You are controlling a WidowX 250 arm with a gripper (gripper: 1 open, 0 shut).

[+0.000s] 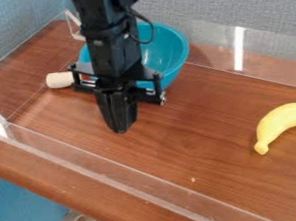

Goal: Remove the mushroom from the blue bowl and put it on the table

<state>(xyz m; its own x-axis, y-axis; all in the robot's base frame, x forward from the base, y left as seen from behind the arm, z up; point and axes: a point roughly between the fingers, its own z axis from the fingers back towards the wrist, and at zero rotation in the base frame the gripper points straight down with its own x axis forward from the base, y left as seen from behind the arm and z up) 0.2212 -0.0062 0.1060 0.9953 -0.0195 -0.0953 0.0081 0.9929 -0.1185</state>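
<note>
Lying on the table (211, 171) at about 9 o'clock of the blue bowl (169, 52), the mushroom (60, 79) shows only its pale stem end; the arm hides the rest. It appears already out of the bowl. Risk, as a judgement: the arm's body stands just beside the mushroom and bowl, so a sideways swing could knock either one. The gripper (117, 122) points straight down above bare wood at the bowl's 7 o'clock, fingers pressed together, holding nothing. A banana (285, 125) lies well apart at 4 o'clock.
</note>
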